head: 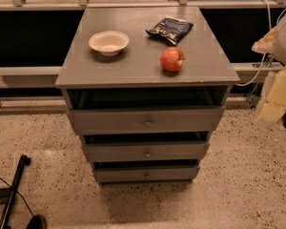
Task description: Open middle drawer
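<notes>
The middle drawer (119, 151) sat toward 6 o'clock from the centre of the view. It was the second of three stacked grey fronts, with a dark gap above its front edge, and looked not yet pulled out. Its small brass knob (147, 154) was centred on the front.

The gripper (275, 99) hung at about 3 o'clock by the right border, well apart from the cabinet (71, 75). It was spread fully open.

To do the step well, I judged it should come in square to that knob, close on it alone, and draw straight out along the drawer's run. (The top drawer (109, 120) at 12 o'clock and the bottom drawer (119, 174) at 6 o'clock carried look-alike knobs, so height mattered.)

Counted: three drawers with one knob each. On the cabinet top were one bowl (108, 42) at 10 o'clock, one apple (172, 59) at 4 o'clock and one snack bag (169, 29) at 1 o'clock.
</notes>
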You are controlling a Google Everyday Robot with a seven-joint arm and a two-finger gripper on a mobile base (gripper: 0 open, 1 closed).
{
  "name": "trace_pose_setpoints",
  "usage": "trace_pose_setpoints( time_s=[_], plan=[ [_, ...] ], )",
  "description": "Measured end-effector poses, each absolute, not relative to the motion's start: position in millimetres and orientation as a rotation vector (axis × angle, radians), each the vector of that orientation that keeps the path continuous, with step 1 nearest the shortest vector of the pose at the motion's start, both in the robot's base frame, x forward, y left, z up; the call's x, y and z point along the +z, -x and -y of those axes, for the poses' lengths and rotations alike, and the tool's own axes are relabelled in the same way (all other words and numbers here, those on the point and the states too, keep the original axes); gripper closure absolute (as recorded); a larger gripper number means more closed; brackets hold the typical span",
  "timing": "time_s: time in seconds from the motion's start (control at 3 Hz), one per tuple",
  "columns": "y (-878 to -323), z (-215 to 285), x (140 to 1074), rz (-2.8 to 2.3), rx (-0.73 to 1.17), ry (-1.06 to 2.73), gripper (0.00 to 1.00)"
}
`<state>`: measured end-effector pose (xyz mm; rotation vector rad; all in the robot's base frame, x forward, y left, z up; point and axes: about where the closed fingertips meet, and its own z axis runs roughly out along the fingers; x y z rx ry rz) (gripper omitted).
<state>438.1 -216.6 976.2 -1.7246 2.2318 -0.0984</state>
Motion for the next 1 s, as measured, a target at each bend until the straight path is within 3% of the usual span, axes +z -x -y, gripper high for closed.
trace_pose_setpoints(
  time_s=[0.67, 1.0],
  plan=[
    [-448.8, 218.1, 956.3, -2.197, -0.055, 1.681, 0.0],
    [-462.5, 203.5, 873.4, -2.159, 0.078, 1.687, 0.0]
  ],
)
